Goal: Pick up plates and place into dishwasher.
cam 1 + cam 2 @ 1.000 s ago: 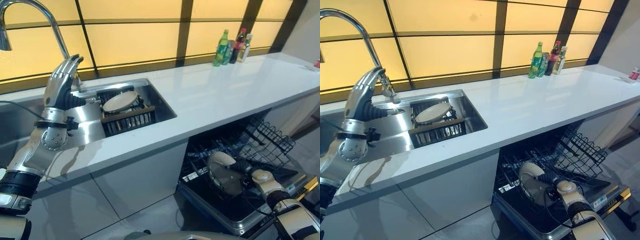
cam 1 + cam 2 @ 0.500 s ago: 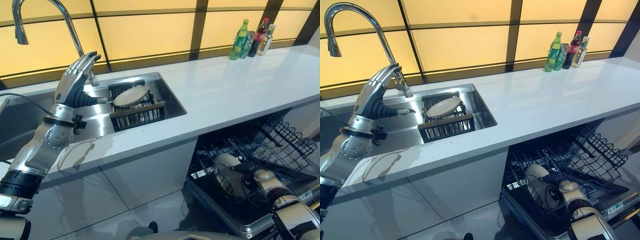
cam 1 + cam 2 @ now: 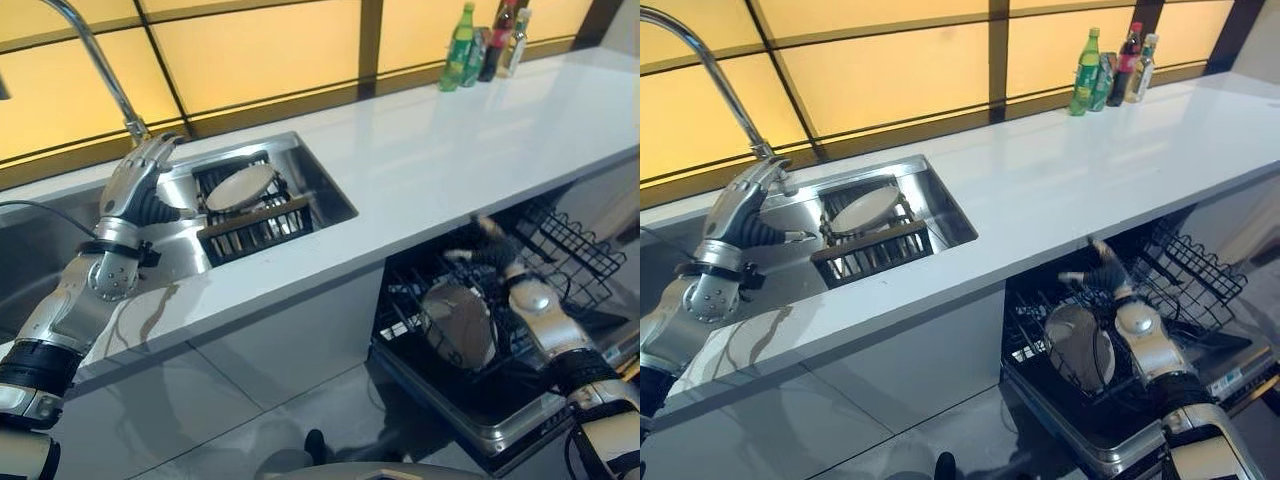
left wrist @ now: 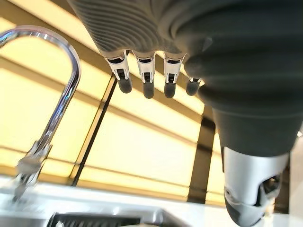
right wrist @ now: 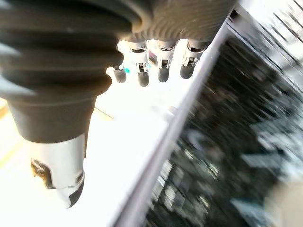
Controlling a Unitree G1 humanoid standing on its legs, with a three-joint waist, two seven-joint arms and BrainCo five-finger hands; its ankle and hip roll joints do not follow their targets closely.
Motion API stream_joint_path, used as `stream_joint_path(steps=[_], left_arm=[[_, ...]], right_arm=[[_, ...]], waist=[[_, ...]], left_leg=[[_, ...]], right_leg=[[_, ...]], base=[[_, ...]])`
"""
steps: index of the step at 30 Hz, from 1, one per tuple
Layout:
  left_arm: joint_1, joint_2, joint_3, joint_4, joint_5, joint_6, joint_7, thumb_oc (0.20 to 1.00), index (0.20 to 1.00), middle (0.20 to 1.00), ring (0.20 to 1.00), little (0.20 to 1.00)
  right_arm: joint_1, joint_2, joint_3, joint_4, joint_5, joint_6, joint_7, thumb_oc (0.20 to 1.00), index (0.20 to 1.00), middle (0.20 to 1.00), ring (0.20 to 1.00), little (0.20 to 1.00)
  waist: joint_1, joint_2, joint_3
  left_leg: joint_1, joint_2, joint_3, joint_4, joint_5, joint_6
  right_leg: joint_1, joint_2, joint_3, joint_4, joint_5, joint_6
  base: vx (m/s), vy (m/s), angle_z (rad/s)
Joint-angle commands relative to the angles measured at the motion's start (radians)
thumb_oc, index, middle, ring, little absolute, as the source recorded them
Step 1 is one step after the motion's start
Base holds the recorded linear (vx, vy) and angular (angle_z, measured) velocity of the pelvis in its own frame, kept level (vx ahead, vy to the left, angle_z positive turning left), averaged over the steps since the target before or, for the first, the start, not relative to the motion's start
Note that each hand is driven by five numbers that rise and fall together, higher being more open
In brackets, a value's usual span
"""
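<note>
Two plates are seen: one plate (image 3: 240,186) lies tilted on the dark rack (image 3: 255,215) in the steel sink (image 3: 330,190), and a second plate (image 3: 458,322) stands on edge in the lower dishwasher rack (image 3: 420,290) below the white countertop (image 3: 450,150). The right hand (image 3: 490,250) is raised above the standing plate, apart from it, with its fingers (image 5: 162,66) extended and nothing held. The left hand (image 3: 135,180) is positioned over the sink beside the faucet (image 3: 95,60), just left of the rack; its fingers (image 4: 147,82) are spread straight and are clamped on nothing. An upper wire basket (image 3: 570,245) is located to the right of the right hand. Three bottles (image 3: 485,45) are grouped at the far end of the countertop, against the amber window panels (image 3: 260,50).
</note>
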Motion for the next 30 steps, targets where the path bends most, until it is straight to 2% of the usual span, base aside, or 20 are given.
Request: stream_joint_path(steps=[1,6,10,18,30], left_arm=[[-0.094,0.026,0.058,0.048,-0.018,0.019,0.038,1.000,1.000,1.000,1.000,1.000],[-0.109,0.038,0.087,0.064,-0.006,0.060,0.087,1.000,1.000,1.000,1.000,1.000],[-0.169,0.071,0.086,0.111,-0.022,0.072,0.118,1.000,1.000,1.000,1.000,1.000],[-0.232,0.116,0.078,0.181,-0.067,0.125,0.145,1.000,1.000,1.000,1.000,1.000],[-0.262,0.133,0.025,0.297,-0.040,0.222,0.097,1.000,1.000,1.000,1.000,1.000]], right_arm=[[0.015,-0.094,-0.059,-0.118,-0.049,-0.116,-0.019,1.000,1.000,1.000,1.000,1.000],[0.086,-0.130,-0.135,-0.266,-0.067,-0.203,-0.001,1.000,1.000,1.000,1.000,1.000],[0.076,-0.154,-0.166,-0.353,-0.049,-0.233,-0.006,1.000,1.000,1.000,1.000,1.000],[0.101,-0.187,-0.194,-0.443,-0.075,-0.223,0.011,1.000,1.000,1.000,1.000,1.000],[0.084,-0.210,-0.179,-0.443,-0.034,-0.196,-0.006,1.000,1.000,1.000,1.000,1.000]], waist=[[-0.040,-0.004,0.043],[-0.081,-0.012,0.075],[-0.112,-0.014,0.119],[-0.148,-0.027,0.182],[-0.153,-0.049,0.230]], left_leg=[[0.045,-0.042,0.048,0.011,-0.171,0.006],[0.031,-0.038,0.075,0.012,-0.171,0.007],[-0.001,-0.036,0.096,0.016,-0.166,0.007],[-0.046,-0.034,0.129,0.019,-0.156,0.009],[-0.081,-0.033,0.147,0.025,-0.147,0.010]], right_leg=[[-0.018,-0.026,0.068,0.064,-0.115,0.087],[-0.046,-0.022,0.097,0.068,-0.110,0.093],[-0.093,-0.018,0.123,0.081,-0.106,0.094],[-0.161,-0.007,0.147,0.100,-0.096,0.102],[-0.212,-0.001,0.147,0.128,-0.091,0.104]], base=[[0.03,0.080,-0.20],[0.00,0.081,-0.17],[-0.08,0.089,-0.21],[-0.07,0.050,-0.17],[-0.03,0.016,-0.04]])
